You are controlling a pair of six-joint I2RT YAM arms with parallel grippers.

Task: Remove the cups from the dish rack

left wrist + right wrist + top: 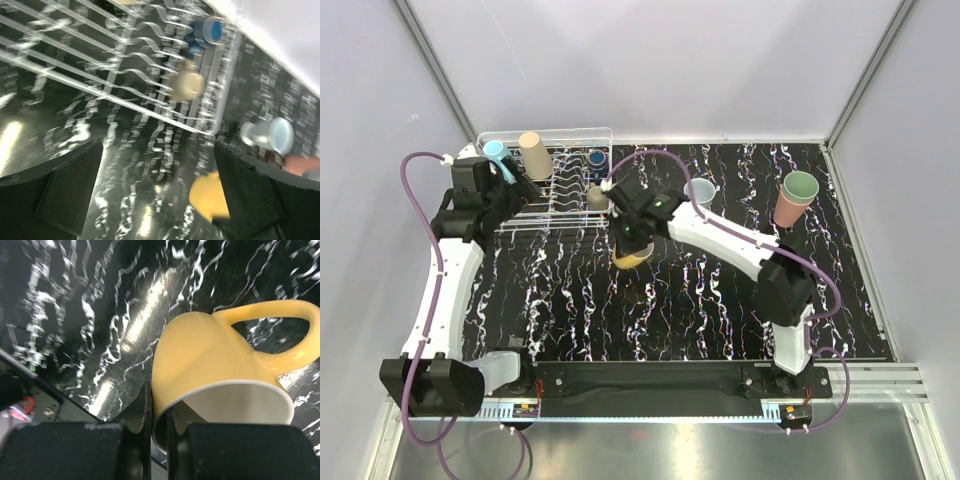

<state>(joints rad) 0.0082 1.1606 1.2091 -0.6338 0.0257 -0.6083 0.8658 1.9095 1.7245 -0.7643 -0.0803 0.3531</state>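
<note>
My right gripper (632, 238) is shut on the rim of a yellow mug (631, 256) and holds it over the black marbled table in front of the dish rack (570, 212). In the right wrist view the fingers (146, 410) pinch the mug's wall (210, 355), with the handle to the right. My left gripper (525, 188) is open and empty over the rack's left end; the left wrist view (160, 195) is blurred. A cyan mug (495, 150), a tan tumbler (533, 152), a navy mug (596, 158) and a grey-brown mug (598, 197) sit in the rack.
A pale blue mug (700, 190) stands on the table right of the rack. A pinkish tumbler with green inside (795, 197) stands at the far right. White walls close in the table at the back and both sides.
</note>
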